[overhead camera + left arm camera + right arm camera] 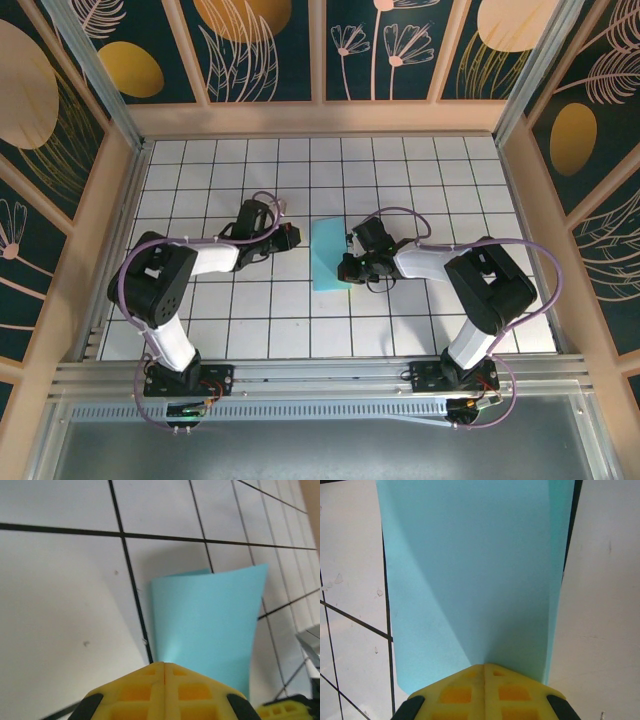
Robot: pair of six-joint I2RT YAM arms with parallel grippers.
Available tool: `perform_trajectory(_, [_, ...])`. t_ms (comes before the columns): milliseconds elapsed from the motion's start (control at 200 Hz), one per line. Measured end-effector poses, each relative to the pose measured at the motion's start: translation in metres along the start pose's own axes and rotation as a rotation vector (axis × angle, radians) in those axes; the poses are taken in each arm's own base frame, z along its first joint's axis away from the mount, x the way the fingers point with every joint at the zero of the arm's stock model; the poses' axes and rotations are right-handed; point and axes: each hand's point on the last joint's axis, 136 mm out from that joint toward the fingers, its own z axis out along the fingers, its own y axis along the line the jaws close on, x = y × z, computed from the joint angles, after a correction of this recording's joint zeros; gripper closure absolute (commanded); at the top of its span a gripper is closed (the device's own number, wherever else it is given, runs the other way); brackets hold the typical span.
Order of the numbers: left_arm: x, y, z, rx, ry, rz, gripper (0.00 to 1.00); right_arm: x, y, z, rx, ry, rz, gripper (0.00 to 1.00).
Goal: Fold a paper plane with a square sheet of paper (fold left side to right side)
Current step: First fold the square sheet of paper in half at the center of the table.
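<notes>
Left jaws: fully shut, nothing between them. They point at the square sheet of paper [205, 625], and the overhead view puts them just off its left edge. Can't tell if they touch it. Right jaws: also fully shut, gripping nothing, with the tip over the sheet's right edge. Can't tell if it's pressing down or just above. The sheet [328, 255] lies near the middle of the table [250, 330], between my two arms, as a narrow rectangle. Left wrist view shows two layers at its far edge, slightly out of line.
</notes>
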Motion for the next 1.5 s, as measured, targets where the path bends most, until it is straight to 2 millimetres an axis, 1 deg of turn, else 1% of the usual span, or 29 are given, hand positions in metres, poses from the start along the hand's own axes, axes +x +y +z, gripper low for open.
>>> perform_trajectory(90, [0.012,-0.007,0.002,0.031,0.027,-0.003,1.0,0.0,0.0,0.0,0.0,0.0,0.0,1.0])
perform_trajectory(180, [0.024,-0.023,0.007,0.074,0.062,0.013,1.0,0.0,0.0,0.0,0.0,0.0,0.0,1.0])
perform_trajectory(280, [0.03,-0.037,0.017,0.109,0.083,0.027,1.0,0.0,0.0,0.0,0.0,0.0,0.0,1.0])
perform_trajectory(350, [0.03,-0.04,0.024,0.12,0.093,0.028,1.0,0.0,0.0,0.0,0.0,0.0,0.0,1.0])
perform_trajectory(576, [0.023,-0.033,0.046,0.097,0.095,0.023,1.0,0.0,0.0,0.0,0.001,0.0,0.0,1.0])
perform_trajectory(776, [0.022,-0.023,0.056,0.058,0.089,0.026,1.0,0.0,0.0,0.0,0.001,0.0,0.0,1.0])
perform_trajectory(916, [0.025,-0.014,0.058,0.026,0.093,0.019,1.0,0.0,0.0,0.0,0.001,0.0,0.0,1.0])
perform_trajectory(1276, [0.021,-0.011,0.058,0.01,0.08,0.017,1.0,0.001,-0.001,0.0,0.002,0.001,0.0,1.0])
perform_trajectory(1371, [0.016,-0.006,0.057,0.002,0.07,0.008,1.0,0.001,-0.001,0.0,0.002,0.001,0.0,1.0])
perform_trajectory(1496, [0.002,0.008,0.053,-0.019,0.043,-0.009,1.0,0.001,-0.001,0.0,0.002,0.0,0.0,1.0])
